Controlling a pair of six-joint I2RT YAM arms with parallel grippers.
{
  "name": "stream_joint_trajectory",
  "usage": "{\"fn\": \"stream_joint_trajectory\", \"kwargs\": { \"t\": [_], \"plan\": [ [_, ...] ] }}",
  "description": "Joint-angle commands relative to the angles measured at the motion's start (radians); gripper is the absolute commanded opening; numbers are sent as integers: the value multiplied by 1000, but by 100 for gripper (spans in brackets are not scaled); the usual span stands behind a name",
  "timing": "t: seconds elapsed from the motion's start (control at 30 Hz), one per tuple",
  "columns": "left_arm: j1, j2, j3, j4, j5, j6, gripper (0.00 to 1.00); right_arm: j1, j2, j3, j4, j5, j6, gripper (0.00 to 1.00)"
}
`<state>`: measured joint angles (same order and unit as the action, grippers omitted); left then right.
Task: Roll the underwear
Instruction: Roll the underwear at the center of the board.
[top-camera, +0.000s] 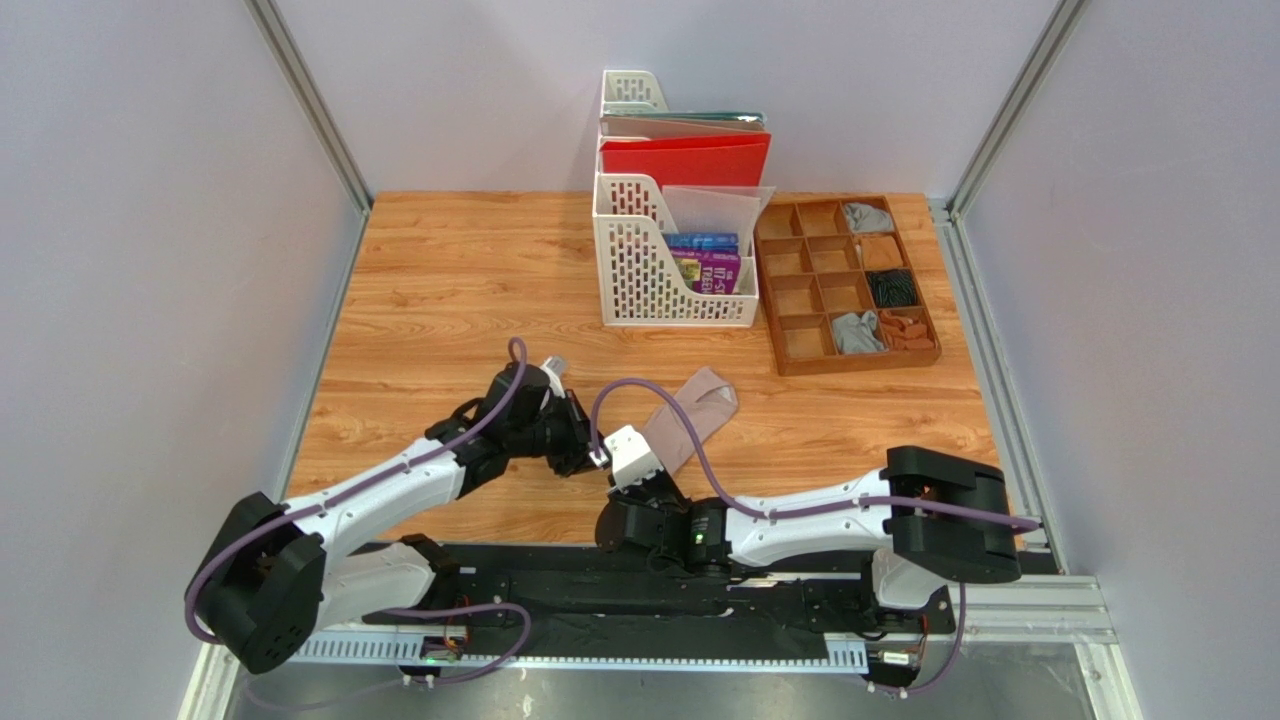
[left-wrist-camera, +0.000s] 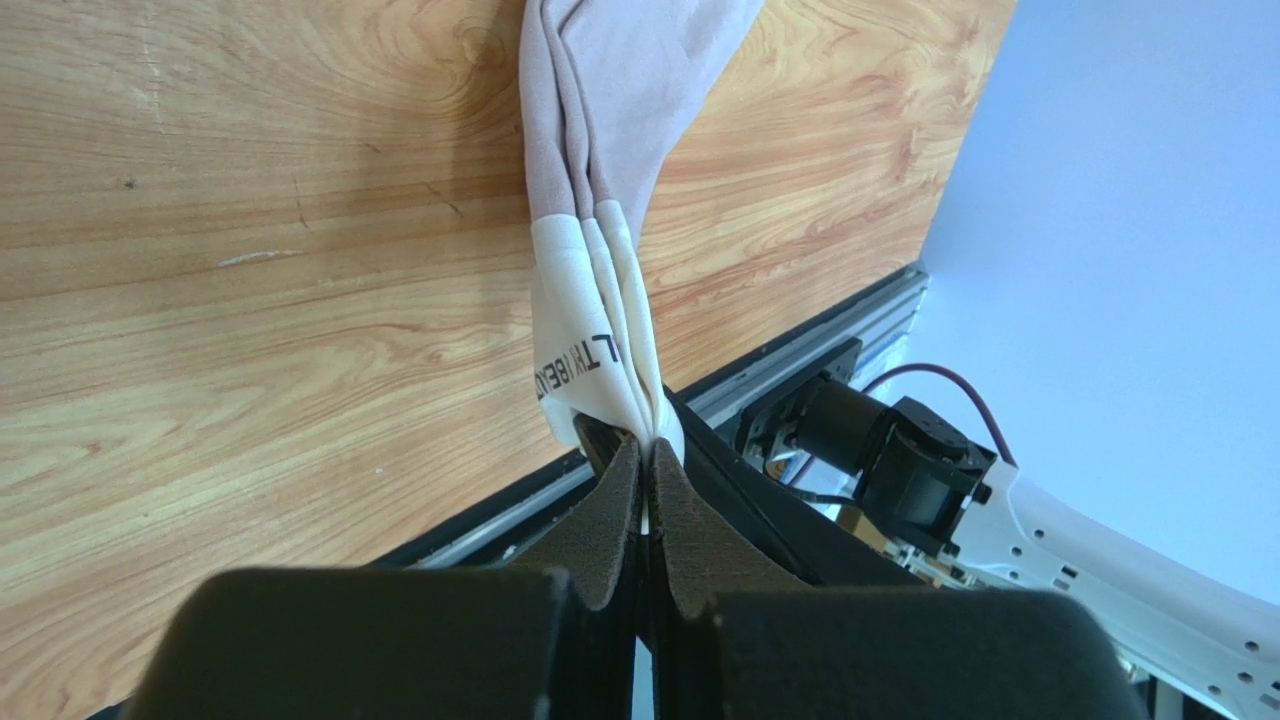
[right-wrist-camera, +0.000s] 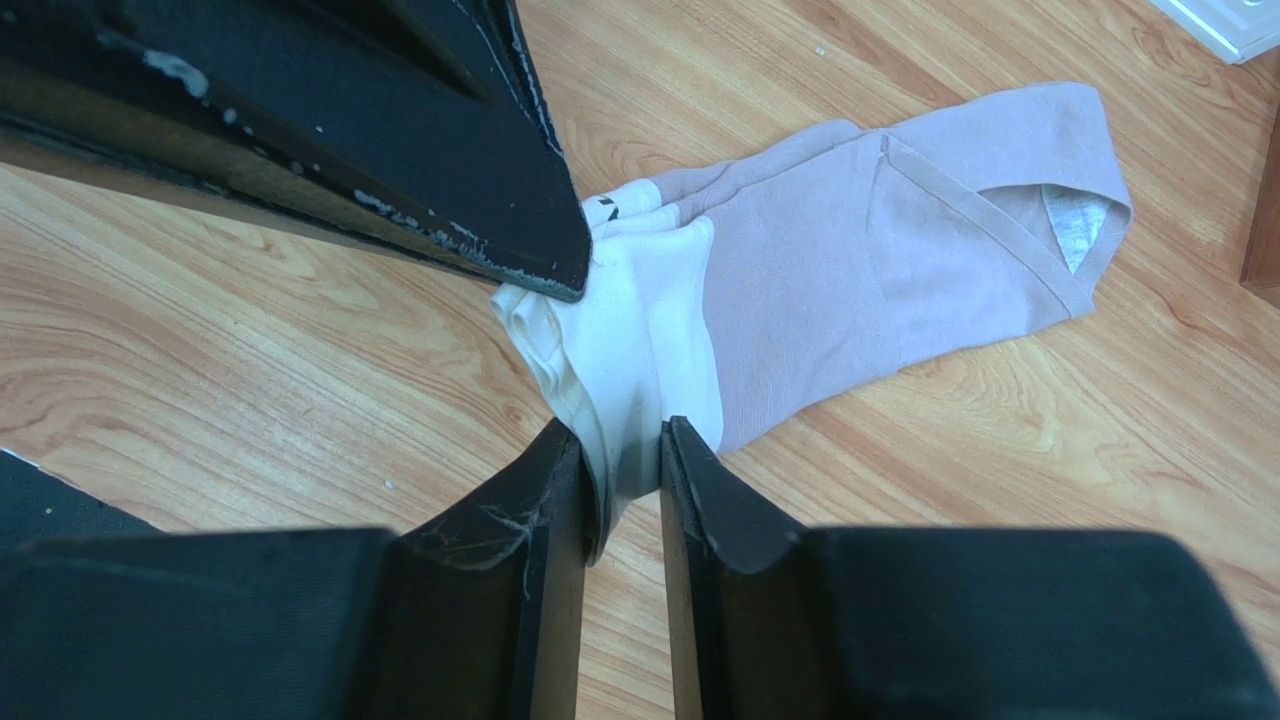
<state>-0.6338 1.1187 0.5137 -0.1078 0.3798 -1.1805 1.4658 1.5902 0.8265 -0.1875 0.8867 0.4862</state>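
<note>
The pale pinkish-beige cloth underwear (top-camera: 697, 408) lay near the middle of the wooden tabletop (top-camera: 436, 270), folded into a long strip, with its cream band (right-wrist-camera: 646, 300) pointing toward the arm bases. The left claw (left-wrist-camera: 646, 458) was shut tight on one corner of this band and lifted it a little from the wood. The right claw (right-wrist-camera: 624, 450) stood narrow, with the other part of the band filling the gap between its jaws, so it seemed to have a grip there too.

In my judgement, the step in hand was the start of the roll: both claws had the band end, and no turn of cloth was made yet. The next move would call for the right claw to close on the band and hold it while the left claw lets go, so the folds do not open.

The far end of the underwear lay free and flat. Beyond it, the white plastic file rack (top-camera: 676, 270) and the wooden compartment tray (top-camera: 769, 285) stood side by side, clear of the cloth, which left open wood for rolling. Room was tighter at the near side, because the two claws were just beside each other and near the tabletop's edge
</note>
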Motion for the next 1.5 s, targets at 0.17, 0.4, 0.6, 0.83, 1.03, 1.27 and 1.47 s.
{"fn": "stream_joint_trajectory", "kwargs": {
  "t": [0.17, 0.4, 0.6, 0.83, 1.03, 1.27, 1.47],
  "plan": [
    [3, -17, 0, 26, -24, -4, 0, 5, -4, 43, -4, -5, 2, 0],
    [14, -19, 26, 0, -44, 68, 25, -15, -24, 53, 2, -136, -47, 0],
    [75, -42, 19, -33, -24, 131, 50, -96, -70, 8, 40, -302, -78, 0],
    [154, -121, 6, -122, -70, 216, 62, -225, -122, -38, 106, -520, -86, 0],
    [180, -161, -27, -130, -102, 255, 62, -340, -130, -53, 111, -658, -106, 0],
    [180, -132, -47, -86, -93, 360, 61, -441, -84, -43, 114, -802, -136, 0],
    [97, -57, -50, -29, -104, 404, 59, -511, -62, -41, 118, -873, -143, 0]
  ]
}}
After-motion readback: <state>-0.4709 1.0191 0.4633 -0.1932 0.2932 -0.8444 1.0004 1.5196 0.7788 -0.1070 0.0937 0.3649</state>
